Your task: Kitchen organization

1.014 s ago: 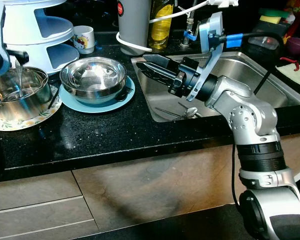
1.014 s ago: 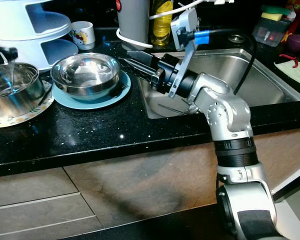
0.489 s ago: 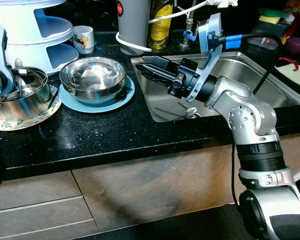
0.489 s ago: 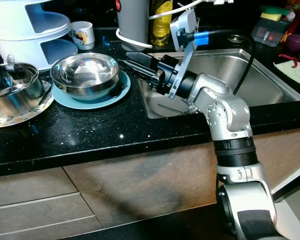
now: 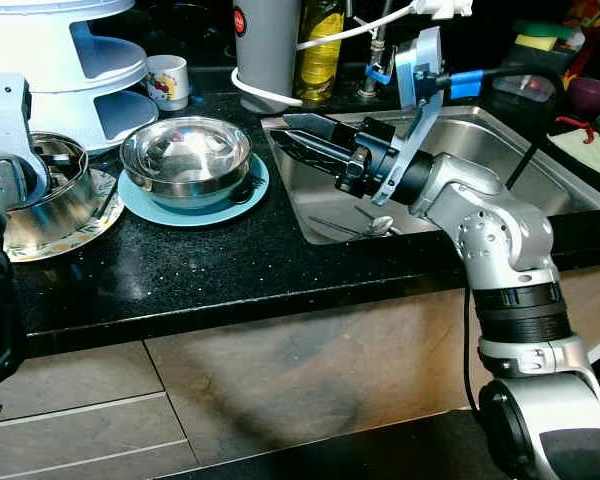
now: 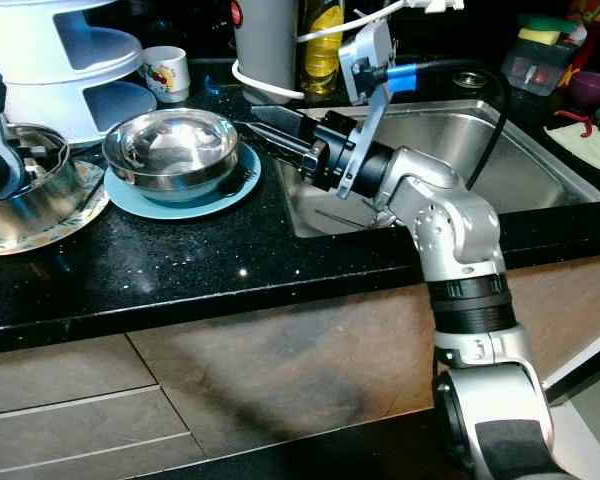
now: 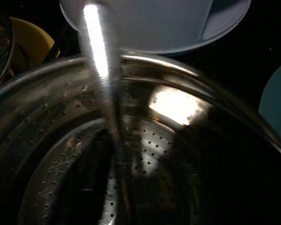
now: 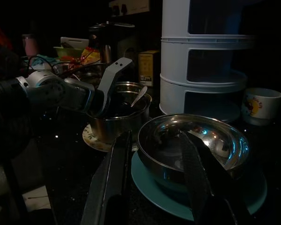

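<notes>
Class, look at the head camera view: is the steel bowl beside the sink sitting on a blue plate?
Yes, the steel bowl rests on the blue plate, left of the sink.

Bowl (image 5: pixel 186 157) on plate (image 5: pixel 194 201), colander (image 5: pixel 42 195) to its left, sink (image 5: pixel 500 160) right

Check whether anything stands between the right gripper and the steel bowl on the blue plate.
Nothing visible does. The right gripper hangs open over the sink's left edge, fingers aimed at the steel bowl on the blue plate. Between them lies bare black countertop; the right wrist view shows the bowl straight ahead.
</notes>
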{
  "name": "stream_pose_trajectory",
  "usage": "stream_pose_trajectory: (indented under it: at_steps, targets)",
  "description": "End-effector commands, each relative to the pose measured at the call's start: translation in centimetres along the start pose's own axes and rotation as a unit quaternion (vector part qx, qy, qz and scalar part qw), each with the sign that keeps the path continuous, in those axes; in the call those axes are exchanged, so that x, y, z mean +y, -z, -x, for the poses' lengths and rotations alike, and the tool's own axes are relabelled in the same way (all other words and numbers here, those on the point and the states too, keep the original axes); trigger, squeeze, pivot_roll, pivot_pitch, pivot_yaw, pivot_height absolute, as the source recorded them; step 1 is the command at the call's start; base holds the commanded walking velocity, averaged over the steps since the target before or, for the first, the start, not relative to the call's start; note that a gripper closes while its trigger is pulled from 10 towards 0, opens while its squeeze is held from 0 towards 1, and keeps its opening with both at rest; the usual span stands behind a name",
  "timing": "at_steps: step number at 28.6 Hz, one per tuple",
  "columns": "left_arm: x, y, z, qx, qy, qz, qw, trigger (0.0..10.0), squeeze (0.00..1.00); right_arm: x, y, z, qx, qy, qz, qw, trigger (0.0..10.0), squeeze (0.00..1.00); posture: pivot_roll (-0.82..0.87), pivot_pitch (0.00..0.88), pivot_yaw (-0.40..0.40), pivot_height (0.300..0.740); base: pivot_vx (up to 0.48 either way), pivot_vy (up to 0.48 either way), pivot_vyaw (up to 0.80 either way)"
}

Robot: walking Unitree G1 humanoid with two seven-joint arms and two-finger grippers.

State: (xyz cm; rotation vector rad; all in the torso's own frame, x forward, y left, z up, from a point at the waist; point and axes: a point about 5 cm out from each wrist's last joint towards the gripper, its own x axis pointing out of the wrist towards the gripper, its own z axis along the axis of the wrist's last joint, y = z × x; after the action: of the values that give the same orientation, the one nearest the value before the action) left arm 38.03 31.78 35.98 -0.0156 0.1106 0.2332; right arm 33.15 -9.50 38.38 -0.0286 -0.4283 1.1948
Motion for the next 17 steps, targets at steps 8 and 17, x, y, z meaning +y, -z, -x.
stream_pose_trajectory:
  at_steps: [8,17]
  targets:
    - [0.0,1.2,-0.3,0.013,-0.001,0.029,1.000,0.0,0.00,0.2,-0.6,-0.2,0.010,-0.009,0.017,1.000,10.0,0.00,0.01,0.195,-0.008,0.740,0.000,0.000,0.00]
    - [0.3,-0.4,0.0,-0.028,-0.002,0.040,0.999,0.0,0.00,0.0,-0.6,-0.3,0.007,-0.008,0.018,1.000,10.0,0.00,0.02,0.195,-0.014,0.740,0.000,0.000,0.00]
